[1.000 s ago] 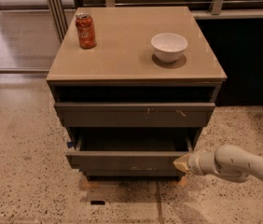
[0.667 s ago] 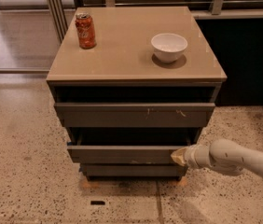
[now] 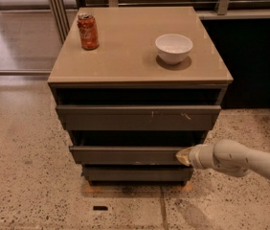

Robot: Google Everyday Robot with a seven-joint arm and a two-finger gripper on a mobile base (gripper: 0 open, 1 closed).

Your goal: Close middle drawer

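Note:
The middle drawer (image 3: 125, 155) is a grey-brown handle-less front strip, sitting under the taller top drawer front (image 3: 137, 117) with small pale scratches and above the narrow dark bottom front (image 3: 135, 173). It stands only slightly proud of the cabinet, with a dark gap above it. My gripper (image 3: 183, 156) is at the end of the white arm coming in from the right, and its tip touches the right end of the middle drawer's front.
A red soda can (image 3: 87, 31) and a white bowl (image 3: 174, 48) stand on the cabinet top (image 3: 130, 56). Speckled floor surrounds the cabinet. A dark wall panel is at the right, glass partition posts at the back left.
The middle drawer has slid inward toward the cabinet. My gripper has moved forward with it, staying against the drawer front's right end.

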